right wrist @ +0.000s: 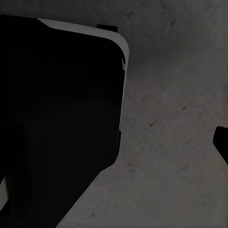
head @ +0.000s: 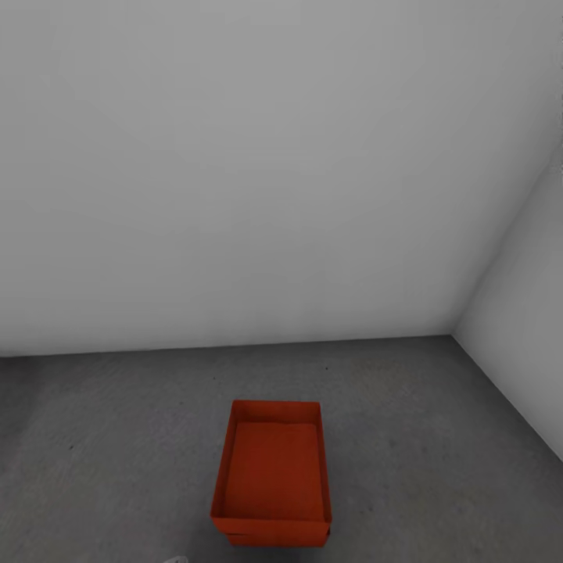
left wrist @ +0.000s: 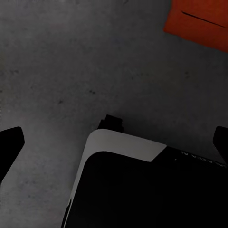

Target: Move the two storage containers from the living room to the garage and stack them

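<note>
A bare white-grey wall (head: 234, 172) fills the upper two thirds of the head view and meets a second wall (head: 524, 313) in a corner at the right; nothing stands between the camera and the bins.

On the dark grey concrete floor (head: 102, 453), low and just left of centre in the head view, sits an open-topped red-orange storage container (head: 274, 469). A second red-orange container (head: 277, 539) shows as a thin strip under its near edge, so one is stacked on the other. The long axis of the stack runs from the bottom of the frame up toward the wall, with a slight lean to the right. In the left wrist view a corner of the red-orange stack (left wrist: 199, 21) sits in the upper right of the frame.

The left gripper (left wrist: 116, 147) is spread wide: its dark fingertips (left wrist: 9, 142) sit at the left and right edges of its frame, holding nothing, above the floor and a black, white-edged part of the robot's body (left wrist: 142, 190).

In the right wrist view one dark fingertip (right wrist: 222, 142) shows at the right edge (the other is not visible), so I cannot tell how far the right gripper is open. The black robot body (right wrist: 57, 118) fills the left of that frame.
</note>
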Controlling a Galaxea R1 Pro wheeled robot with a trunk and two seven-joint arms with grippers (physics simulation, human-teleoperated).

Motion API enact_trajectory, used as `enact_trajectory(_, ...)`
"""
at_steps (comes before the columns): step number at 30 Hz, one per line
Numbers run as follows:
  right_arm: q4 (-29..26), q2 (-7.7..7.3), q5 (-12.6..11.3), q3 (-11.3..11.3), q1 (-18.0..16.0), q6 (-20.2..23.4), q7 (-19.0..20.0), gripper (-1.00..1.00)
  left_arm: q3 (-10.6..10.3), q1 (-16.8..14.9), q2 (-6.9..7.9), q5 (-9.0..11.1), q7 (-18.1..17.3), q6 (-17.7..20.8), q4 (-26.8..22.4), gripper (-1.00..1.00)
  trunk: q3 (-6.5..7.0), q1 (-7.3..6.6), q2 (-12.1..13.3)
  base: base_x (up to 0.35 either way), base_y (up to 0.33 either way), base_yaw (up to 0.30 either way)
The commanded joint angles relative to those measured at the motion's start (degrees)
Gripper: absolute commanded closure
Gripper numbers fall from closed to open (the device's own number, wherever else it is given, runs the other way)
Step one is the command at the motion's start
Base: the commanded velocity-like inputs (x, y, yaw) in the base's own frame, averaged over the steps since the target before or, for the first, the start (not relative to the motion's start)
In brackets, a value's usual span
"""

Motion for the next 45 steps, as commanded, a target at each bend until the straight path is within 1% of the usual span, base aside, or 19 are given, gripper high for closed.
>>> enact_trajectory(1,0.2,0.0,-0.2,0.5,-0.1,-0.3,-0.1,-1.0,-0.5,0.0,0.01,0.5,0.2,-0.1,0.0,-1.0,0.02,0.01,-0.1,0.0,0.0,0.0)
enact_trajectory(15,0.2,-0.04,-0.2,0.5,-0.1,-0.3,-0.1,-1.0,-0.6,0.2,-0.06,0.2,0.2,0.5,0.1,-1.0,1.31,0.01,-0.1,0.0,0.0,0.0)
enact_trajectory(20,0.2,-0.04,-0.2,0.5,-0.1,-0.5,-0.1,-1.0,-0.7,0.4,-0.28,0.1,0.1,1.9,0.1,-1.0,1.76,0.01,-0.1,0.0,0.0,0.0)
enact_trajectory(26,0.2,-0.04,-0.2,0.5,-0.1,-0.7,-0.1,-1.0,-0.7,0.5,-0.61,0.1,0.1,4.6,0.1,-1.0,2.31,0.01,-0.1,0.0,0.0,0.0)
enact_trajectory(31,0.2,-0.04,-0.2,0.5,-0.1,-0.7,-0.1,-1.0,-0.7,1.3,-1.22,0.1,0.1,5.6,0.1,-1.0,2.77,0.01,-0.1,0.0,0.0,0.0)
enact_trajectory(34,0.2,-0.02,-0.2,0.5,-0.1,-0.7,-0.1,-1.0,-0.7,1.7,-2.24,0.2,0.1,5.7,0.0,-1.0,3.05,0.01,-0.1,0.0,0.0,0.0)
enact_trajectory(37,0.2,0.0,-0.2,0.5,-0.1,-0.7,-0.1,-1.0,-0.7,1.8,-2.65,0.2,0.1,5.7,0.0,-1.0,3.32,0.01,-0.1,0.0,0.0,0.0)
enact_trajectory(45,0.2,-0.04,-0.2,0.5,-0.1,-0.7,-0.1,-1.0,-0.7,2.0,-2.96,0.3,0.1,5.5,0.0,-1.0,4.06,0.01,-0.1,0.0,0.0,0.0)
